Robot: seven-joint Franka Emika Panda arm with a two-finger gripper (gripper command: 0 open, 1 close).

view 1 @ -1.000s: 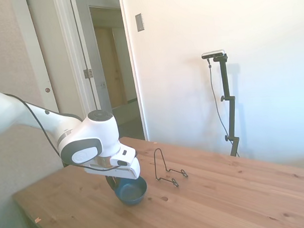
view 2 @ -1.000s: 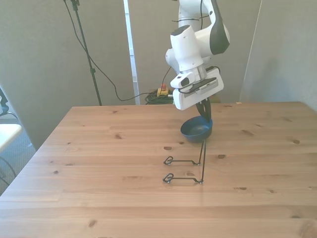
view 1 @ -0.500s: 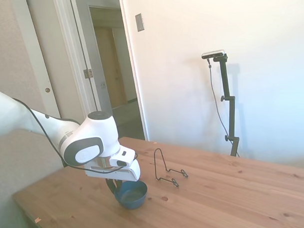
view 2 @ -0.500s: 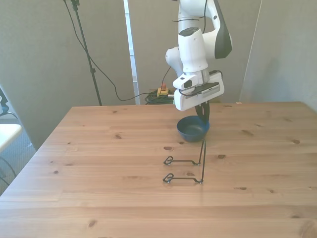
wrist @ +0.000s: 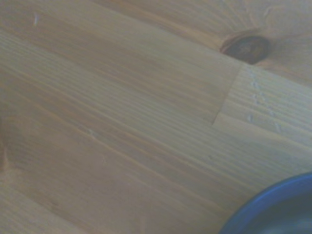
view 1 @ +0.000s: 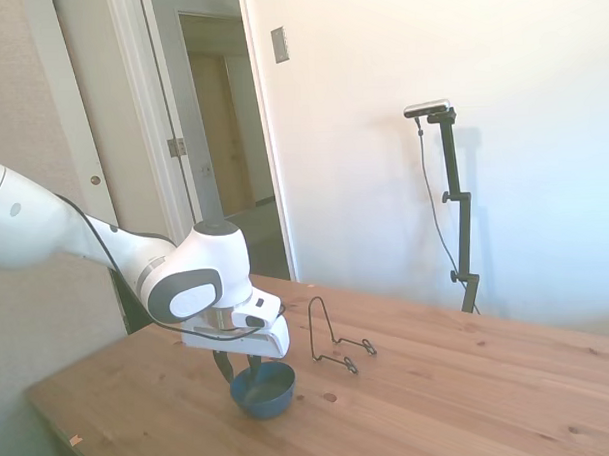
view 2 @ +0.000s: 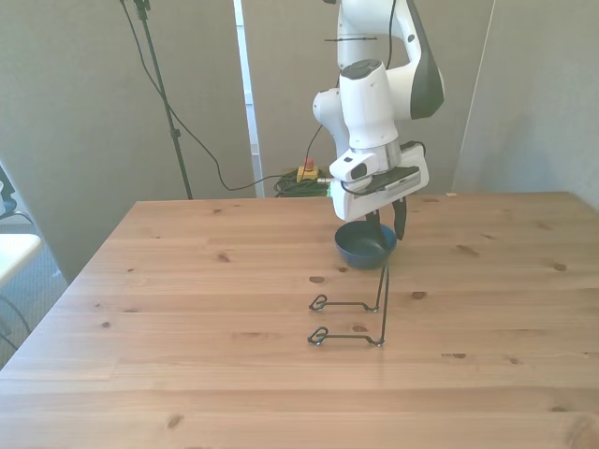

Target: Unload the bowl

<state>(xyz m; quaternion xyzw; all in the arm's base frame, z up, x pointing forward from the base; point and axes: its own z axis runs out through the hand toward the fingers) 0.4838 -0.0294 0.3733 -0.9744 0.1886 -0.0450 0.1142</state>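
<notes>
Risk 1: bowl dragged on withdrawal. The bowl (view 1: 262, 389) sits upright on the bench (view 2: 187, 374), clear of the wire rack (view 2: 360, 313). The tool (view 2: 386, 224) hangs directly over it, and in both the front and side views one finger appears to reach down inside the rim while the other stands outside it. Any sideways pull before a straight lift would probably catch the rim and tip or slide the bowl.

Risk 2: contact with the rack. The rack stands near the bowl, on the side toward the bench edge away from the robot's base. A retreat in that direction could knock its upright wire loop over or push the bowl into it.

Risk 3: incomplete release. Whether a finger pad touches the bowl wall cannot be determined from these views. If contact remains, the glossy bowl may lift briefly, then drop.

Tool state: the two fingers are apart, with a visible gap between them wider than the bowl wall. Nothing is clamped; the bowl's weight appears to rest on the bench.

Bowl location: toward the bench edge nearest the robot's base, roughly midway along it. The wrist view shows only an arc of blue rim against bare wood.
</notes>
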